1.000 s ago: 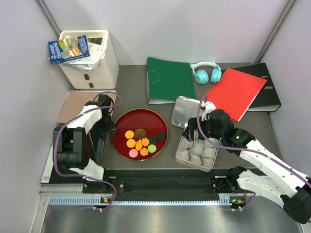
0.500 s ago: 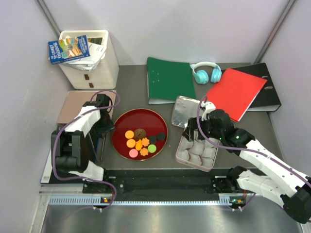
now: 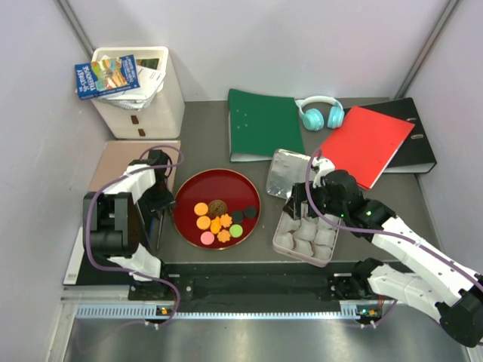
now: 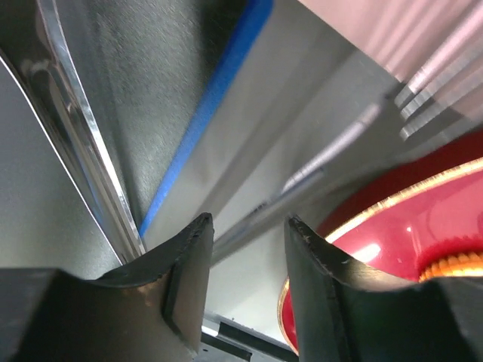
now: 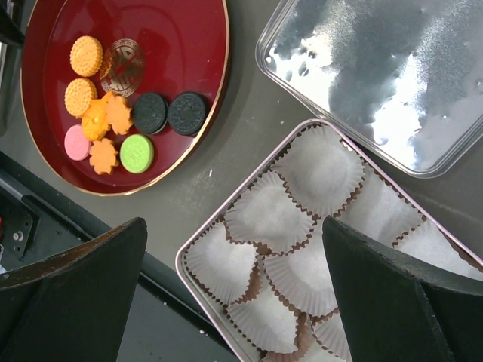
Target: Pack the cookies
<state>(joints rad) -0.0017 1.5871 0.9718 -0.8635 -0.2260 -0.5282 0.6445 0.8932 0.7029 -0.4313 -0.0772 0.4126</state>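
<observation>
Red tray [image 3: 192, 188] holds the cookies [image 3: 219, 220] just right of your left jaws, half-parted, empty; right jaws gape over the tin [image 3: 333, 240].

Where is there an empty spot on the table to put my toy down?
Bare grey table lies between the white bin, green binder and red plate; the plate's far half is bare too. Crowded on the right: lid, tin and red folder sit close together.
</observation>
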